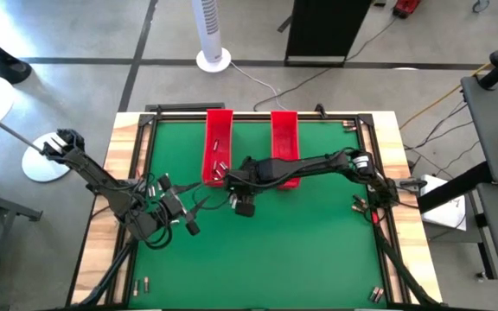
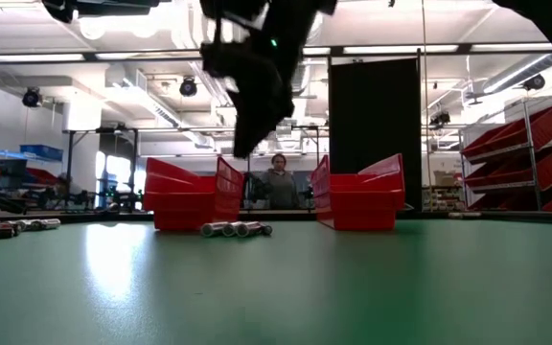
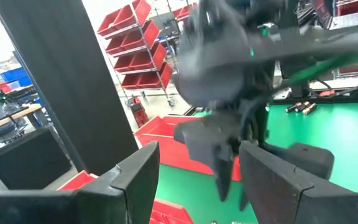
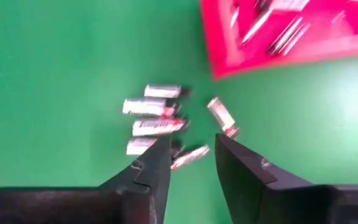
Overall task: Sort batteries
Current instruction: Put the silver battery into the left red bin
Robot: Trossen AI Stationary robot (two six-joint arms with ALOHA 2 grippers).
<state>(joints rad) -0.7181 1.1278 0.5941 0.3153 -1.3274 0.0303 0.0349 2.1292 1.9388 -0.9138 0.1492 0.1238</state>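
Observation:
Several small silvery batteries (image 4: 153,118) lie loose on the green mat just in front of the left red tray (image 1: 219,130); the low view shows them as a short row (image 2: 236,229). More batteries lie inside that tray (image 1: 218,162). My right gripper (image 4: 191,168) is open and points down over the heap, with one battery (image 4: 190,157) showing in the gap between its fingers. In the low view it hangs (image 2: 247,134) well above the mat. My left gripper (image 1: 182,207) is open at the mat's left, facing the right gripper, with nothing between its fingers (image 3: 135,180).
A second red tray (image 1: 284,134) stands to the right of the first. Stray batteries lie near the right edge (image 1: 359,205), at the near left corner (image 1: 141,283) and at the near right corner (image 1: 376,294). A dark frame and a wooden border (image 1: 128,147) surround the mat.

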